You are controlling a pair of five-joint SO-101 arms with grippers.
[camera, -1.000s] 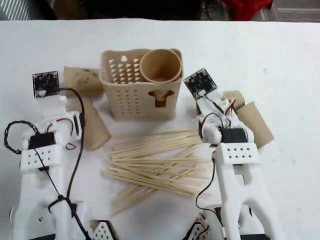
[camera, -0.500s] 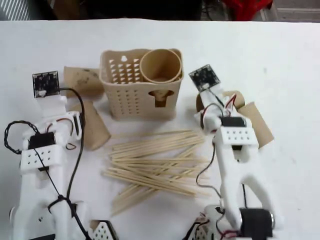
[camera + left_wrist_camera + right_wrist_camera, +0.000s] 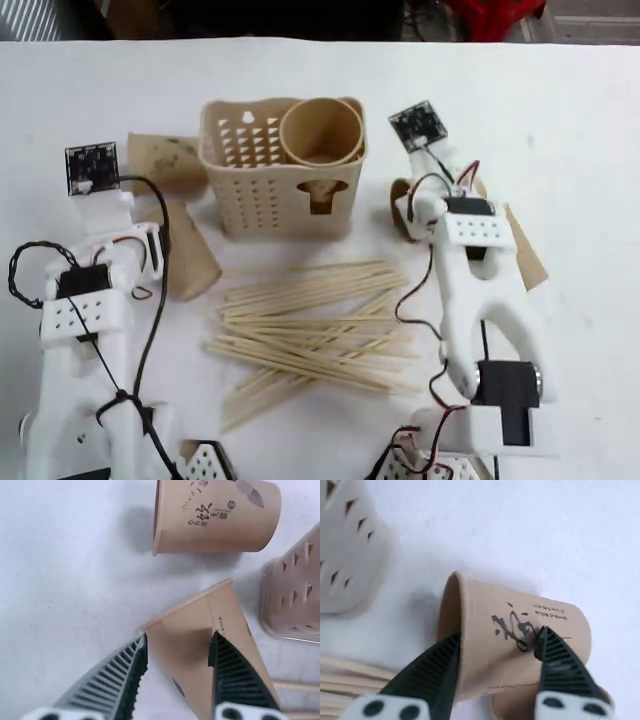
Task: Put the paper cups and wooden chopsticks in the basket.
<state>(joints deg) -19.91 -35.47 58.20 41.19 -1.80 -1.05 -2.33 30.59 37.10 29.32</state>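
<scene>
A beige perforated basket [image 3: 270,175] stands at mid table with one paper cup [image 3: 320,130] upright inside. Wooden chopsticks [image 3: 315,325] lie piled in front of it. My left gripper [image 3: 178,639] is open low over a lying paper cup [image 3: 185,630], one finger at its edge, the other over its middle. A second cup [image 3: 215,515] lies beyond it. My right gripper [image 3: 500,634] is open with one finger at the open mouth of a lying cup [image 3: 515,625] right of the basket, the other over the cup's side. Another cup [image 3: 528,262] lies partly under the right arm [image 3: 470,240].
The left arm [image 3: 85,300] stands at the table's left with loose black cables [image 3: 155,300] beside it. The basket wall [image 3: 345,545] and chopstick ends [image 3: 340,680] lie close to my right gripper. Bare white table [image 3: 560,120] stretches to the far right.
The right arm has stretched forward, away from the table's front edge, bringing its gripper down over the cup right of the basket. The left arm and all objects have stayed put.
</scene>
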